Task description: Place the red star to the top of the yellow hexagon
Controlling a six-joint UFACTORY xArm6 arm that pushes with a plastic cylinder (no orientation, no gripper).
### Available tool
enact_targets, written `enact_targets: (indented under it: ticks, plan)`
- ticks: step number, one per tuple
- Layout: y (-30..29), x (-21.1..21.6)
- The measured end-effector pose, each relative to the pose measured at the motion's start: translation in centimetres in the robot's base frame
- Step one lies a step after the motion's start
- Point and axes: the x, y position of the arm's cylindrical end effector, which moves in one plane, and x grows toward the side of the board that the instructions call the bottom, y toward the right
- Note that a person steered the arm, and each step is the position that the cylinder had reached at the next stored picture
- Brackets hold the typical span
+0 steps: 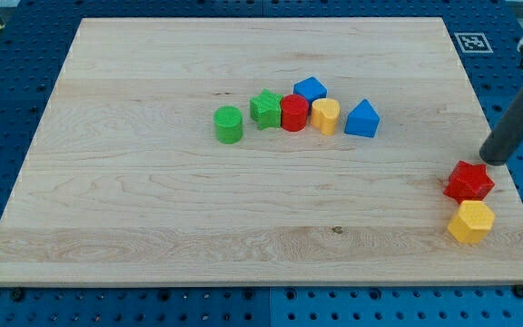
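In the camera view the red star (468, 181) sits touching the top of the yellow hexagon (471, 222) near the board's right edge; the rod's tip (491, 160), bare and clamping nothing, stands just up-right of the star.

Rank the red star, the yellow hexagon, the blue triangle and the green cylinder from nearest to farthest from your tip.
My tip sits just above and right of the red star.
1. Red star, right edge of the board, just below-left of the tip.
2. Yellow hexagon, directly below the star.
3. Blue triangle, right end of the centre cluster.
4. Green cylinder, left end of that cluster.
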Motion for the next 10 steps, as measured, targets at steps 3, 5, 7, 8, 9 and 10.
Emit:
enact_targets:
  ticks: [3, 5, 7, 8, 9, 10]
  plan:
    - [-0.1, 0.8]
    - [-0.9, 0.8]
    - [-3.4, 0.8]
    - [-3.3, 0.8]
    - [-2.7, 0.1]
    - [-4.4, -2.0]
